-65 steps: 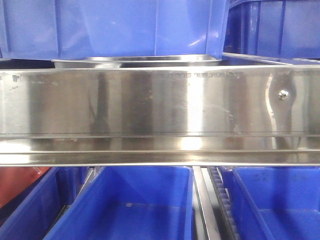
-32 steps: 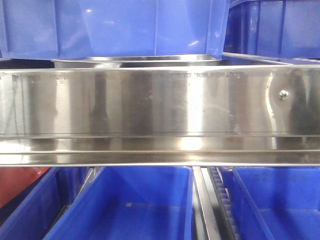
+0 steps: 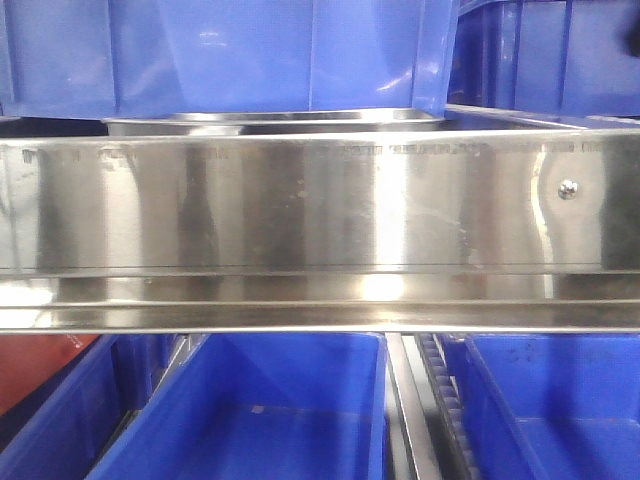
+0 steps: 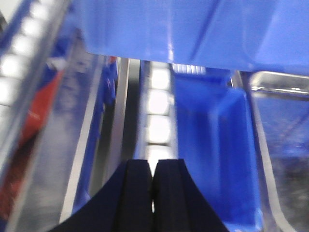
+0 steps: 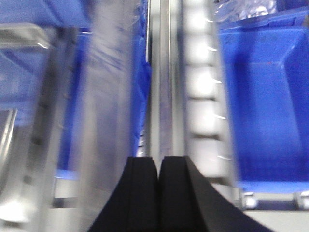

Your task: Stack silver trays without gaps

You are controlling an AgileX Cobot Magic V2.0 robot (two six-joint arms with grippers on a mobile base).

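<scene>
Shiny shallow stainless-steel tray [image 3: 275, 122]: sat just behind top edge of broad brushed-steel shelf rail [image 3: 320, 210], under blue plastic bin [image 3: 230, 55]. Long axis lay along rail, open face up. Left gripper [image 4: 153, 169]: black fingers pressed together, empty. Right gripper [image 5: 159, 166]: likewise closed, empty.

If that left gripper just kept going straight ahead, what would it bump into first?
Probably the row of white rollers, which runs directly ahead of the shut left gripper. The picture is blurred, so depth is uncertain.
</scene>
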